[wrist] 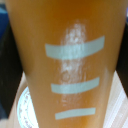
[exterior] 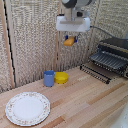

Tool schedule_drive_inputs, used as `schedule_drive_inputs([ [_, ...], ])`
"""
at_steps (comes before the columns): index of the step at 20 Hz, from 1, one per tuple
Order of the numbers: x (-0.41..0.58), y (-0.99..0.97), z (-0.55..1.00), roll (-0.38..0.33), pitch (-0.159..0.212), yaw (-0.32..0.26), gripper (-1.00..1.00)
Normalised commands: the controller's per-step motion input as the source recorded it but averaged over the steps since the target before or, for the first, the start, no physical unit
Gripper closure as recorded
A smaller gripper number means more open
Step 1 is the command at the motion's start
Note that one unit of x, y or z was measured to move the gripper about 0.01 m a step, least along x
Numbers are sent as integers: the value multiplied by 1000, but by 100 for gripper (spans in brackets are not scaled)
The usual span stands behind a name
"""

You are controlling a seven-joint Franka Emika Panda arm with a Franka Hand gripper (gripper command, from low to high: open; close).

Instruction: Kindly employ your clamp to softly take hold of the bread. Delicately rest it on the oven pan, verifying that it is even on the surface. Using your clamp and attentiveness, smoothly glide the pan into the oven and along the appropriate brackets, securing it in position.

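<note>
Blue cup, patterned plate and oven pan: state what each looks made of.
Blue cup: probably plastic, uniform matte blue. Patterned plate: looks like glazed ceramic, white with a speckled floral rim, though melamine is possible. Oven pan: metal, judging by dark parallel wire slats with faint sheen.

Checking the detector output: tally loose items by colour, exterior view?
Orange-yellow: 1, the bread held aloft in the clamp
Blue: 1, the cup
Yellow: 1, the bowl
White, patterned rim: 1, the plate
Total: 4
</note>
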Motion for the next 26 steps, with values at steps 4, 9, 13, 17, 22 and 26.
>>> schedule_drive_inputs([
  [4, 130, -1000, 213, 54, -43, -1, 100],
  [9, 178, -1000, 50, 46, -52, -3, 100],
  [13, 219, -1000, 0, 74, -54, 0, 100],
  [17, 118, -912, 0, 61, -10, -59, 100],
  [22, 47, -583, -44, 9, -12, -226, 100],
  [26, 47, -572, -18, 0, -2, -235, 100],
])
